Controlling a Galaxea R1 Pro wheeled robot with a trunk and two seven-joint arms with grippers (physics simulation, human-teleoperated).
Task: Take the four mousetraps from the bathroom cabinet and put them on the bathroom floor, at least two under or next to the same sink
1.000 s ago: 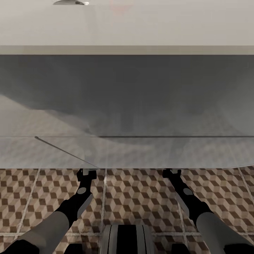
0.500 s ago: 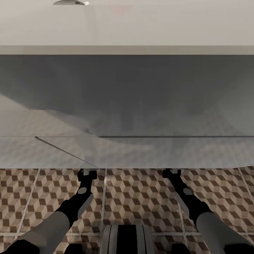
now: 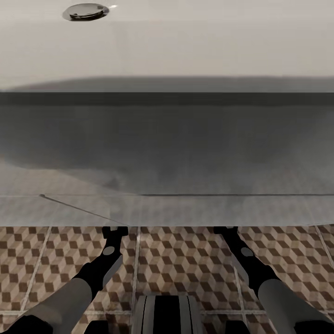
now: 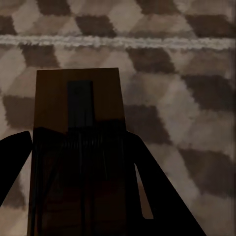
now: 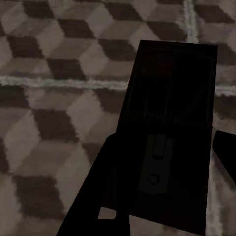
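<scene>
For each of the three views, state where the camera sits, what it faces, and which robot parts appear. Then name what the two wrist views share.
Head view: on the head, facing down at the bathroom sink; both arms show.
Left wrist view: on the left arm, facing a mousetrap between dark fingers.
Right wrist view: on the right arm, facing another mousetrap.
Shared: bathroom floor tiles.

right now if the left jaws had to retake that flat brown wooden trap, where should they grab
Probably across the long side edges of the flat brown wooden mousetrap, approaching along its length from the near short end. The board is thin, and its dark metal spring part fills the centre, so the bare edges suit best.
</scene>
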